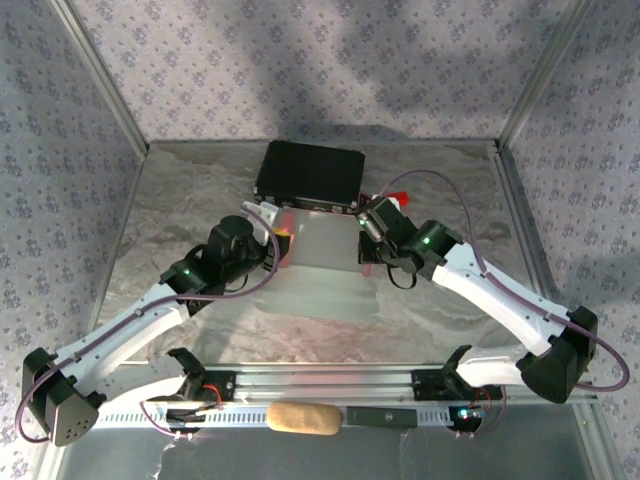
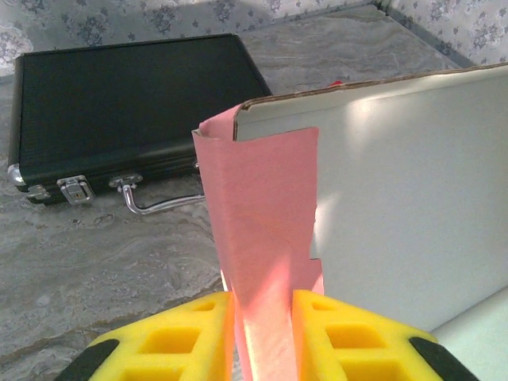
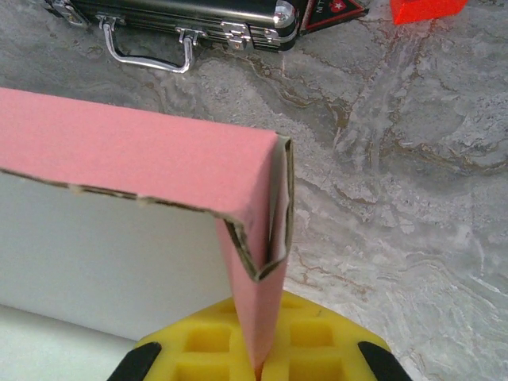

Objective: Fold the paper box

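Note:
The paper box (image 1: pixel 322 240) stands half-formed at the middle of the table, between my two grippers. The left wrist view shows its pale inner panel (image 2: pixel 413 206) upright, with a pink end flap (image 2: pixel 262 198) bent round the corner. That flap runs down between the yellow pads (image 2: pixel 333 333) of my left gripper (image 2: pixel 262 309), whose jaws stand a little apart around it. My left gripper (image 1: pixel 278 240) is at the box's left end. At the right end, my right gripper (image 1: pixel 368 245) is shut on the pink side wall (image 3: pixel 135 151). Its pads (image 3: pixel 317 333) pinch the doubled card at the corner.
A black hard case (image 1: pixel 310 172) with metal latches lies just behind the box. A small red block (image 3: pixel 425 8) sits to the case's right. A tan roll (image 1: pixel 303 418) rests on the front rail. Patterned enclosure walls close off the left, right and back.

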{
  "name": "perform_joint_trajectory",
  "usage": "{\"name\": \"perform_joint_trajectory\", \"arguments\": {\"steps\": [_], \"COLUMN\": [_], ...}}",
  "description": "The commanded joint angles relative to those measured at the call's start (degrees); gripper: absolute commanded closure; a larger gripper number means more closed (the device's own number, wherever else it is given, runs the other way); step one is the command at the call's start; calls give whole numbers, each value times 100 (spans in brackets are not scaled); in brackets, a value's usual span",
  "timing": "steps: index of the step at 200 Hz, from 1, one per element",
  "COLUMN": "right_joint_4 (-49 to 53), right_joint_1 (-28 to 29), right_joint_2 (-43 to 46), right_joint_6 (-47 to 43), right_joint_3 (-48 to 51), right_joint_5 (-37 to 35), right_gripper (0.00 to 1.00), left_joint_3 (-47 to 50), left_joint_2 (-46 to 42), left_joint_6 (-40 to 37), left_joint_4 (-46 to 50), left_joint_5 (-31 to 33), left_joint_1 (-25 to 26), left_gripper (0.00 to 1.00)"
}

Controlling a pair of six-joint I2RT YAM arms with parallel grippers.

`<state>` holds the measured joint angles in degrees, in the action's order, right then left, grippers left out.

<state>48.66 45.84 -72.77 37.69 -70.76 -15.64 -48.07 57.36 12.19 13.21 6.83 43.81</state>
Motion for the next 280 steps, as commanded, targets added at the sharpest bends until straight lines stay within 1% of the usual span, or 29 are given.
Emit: {"name": "perform_joint_trajectory", "arguments": {"steps": [1, 18, 33, 68, 90, 109, 151, 167, 179, 193, 203, 215, 235, 272, 280], "right_joint_4": [100, 102, 108, 135, 140, 139, 169, 139, 120, 78, 66, 71, 61, 57, 66], "right_joint_1": [21, 13, 18, 38, 65, 98, 120, 113, 109, 81, 75, 69, 52, 22, 19], "right_joint_2": [33, 26, 26, -22, -77, -98, -99, -96, -86, -88, -90, -114, -143, -153, -154], "right_joint_6": [-106, -114, -114, -115, -122, -118, -122, -121, -122, -120, -122, -210, -328, -347, -344], "right_joint_3": [-179, -183, -185, -203, -226, -257, -327, -338, -325, -324, -331, -348, -368, -393, -391], "right_joint_5": [-36, -36, -46, -122, -168, -185, -144, -46, 31, 120, 147, 183, 216, 263, 254], "right_gripper": [100, 100, 100, 100, 100, 100, 100, 100, 100, 100, 100, 100, 100, 100, 100], "left_joint_3": [63, 72, 112, 152, 83, 49, 152, 238, 322, 306, 230, 137, 0, -11, -37], "left_joint_2": [-120, -118, -153, -258, -200, -128, -131, -213, -290, -283, -233, -133, 35, 134, 156], "left_joint_6": [-189, -264, -286, -287, -310, -337, -405, -372, -319, -270, -281, -334, -408, -384, -396], "left_joint_4": [-113, -13, -12, -90, -9, 75, -57, -244, -423, -496, -448, -345, -159, -126, -82], "left_joint_5": [-9, 175, 202, -22, -174, -162, -207, -552, -1115, -1900, -2340, -2710, -3062, -3434, -3438], "left_joint_1": [-37, -52, -94, -232, -265, -265, -340, -564, -830, -1137, -1252, -1303, -1342, -1497, -1532], "left_gripper": [73, 69, 66, 61, 63, 63, 54, 52, 49, 49, 49, 50, 51, 51, 53]}}
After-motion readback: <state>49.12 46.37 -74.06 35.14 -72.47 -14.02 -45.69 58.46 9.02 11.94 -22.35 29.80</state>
